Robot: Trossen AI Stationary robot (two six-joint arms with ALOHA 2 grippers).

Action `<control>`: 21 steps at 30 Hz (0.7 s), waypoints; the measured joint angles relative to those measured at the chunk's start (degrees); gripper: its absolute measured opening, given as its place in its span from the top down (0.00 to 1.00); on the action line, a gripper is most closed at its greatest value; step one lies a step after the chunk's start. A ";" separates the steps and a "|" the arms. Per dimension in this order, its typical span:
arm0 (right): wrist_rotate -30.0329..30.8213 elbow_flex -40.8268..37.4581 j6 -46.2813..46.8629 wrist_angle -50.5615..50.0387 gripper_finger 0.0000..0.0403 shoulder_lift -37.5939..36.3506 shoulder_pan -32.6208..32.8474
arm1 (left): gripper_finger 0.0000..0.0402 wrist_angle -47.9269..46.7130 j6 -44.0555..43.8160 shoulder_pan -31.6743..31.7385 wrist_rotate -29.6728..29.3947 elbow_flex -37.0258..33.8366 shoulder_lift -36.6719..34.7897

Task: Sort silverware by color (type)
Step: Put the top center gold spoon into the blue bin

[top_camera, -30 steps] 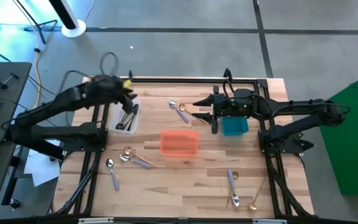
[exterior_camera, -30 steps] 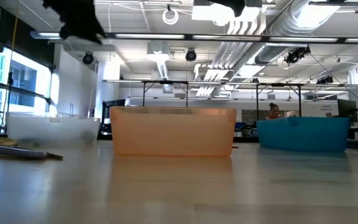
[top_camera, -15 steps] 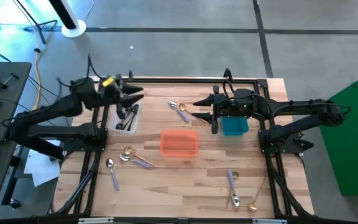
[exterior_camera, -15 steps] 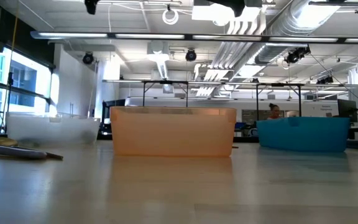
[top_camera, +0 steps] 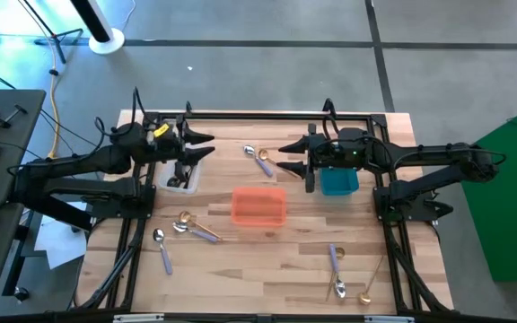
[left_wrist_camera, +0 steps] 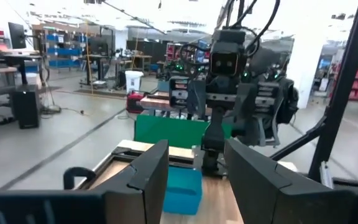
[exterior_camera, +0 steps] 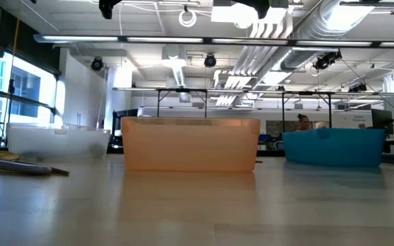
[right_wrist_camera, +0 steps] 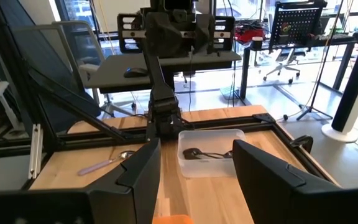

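While both arms hang above the upper part of the bench [top_camera: 267, 269], you can see the sort is only partly done. The clear bin [top_camera: 184, 170] at upper left already holds black spoons [right_wrist_camera: 205, 154], dark shapes lying inside it. The orange bin [top_camera: 258, 206] in the middle looks empty from above, and what lies in the teal bin [top_camera: 337, 183] to its right you cannot tell, since the right arm covers part of it.

Several pieces remain loose on the wood: a lavender-handled spoon with a gold one [top_camera: 260, 160] at upper centre, a gold and lavender pair [top_camera: 191, 226] at middle left, a lone lavender-handled spoon [top_camera: 162, 250] below them, and a lavender and gold group [top_camera: 341, 276] at lower right.

Your left claw [top_camera: 203, 146] hovers beside the clear bin, part open and empty. Your right claw [top_camera: 287, 157] sits just right of the upper-centre pair, also part open and holding nothing; that pair looks like the nearest pick.
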 joint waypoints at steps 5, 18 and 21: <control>-0.02 0.00 0.00 0.02 0.54 0.00 0.01 | 0.63 -0.03 0.61 0.01 -0.36 0.00 0.01; -0.04 0.00 0.00 -0.02 0.54 0.00 0.00 | 0.63 -0.05 0.17 0.03 -0.49 0.00 0.01; 0.09 0.00 0.00 -0.02 0.54 0.00 0.00 | 0.63 -0.05 0.12 0.03 -0.49 0.00 0.01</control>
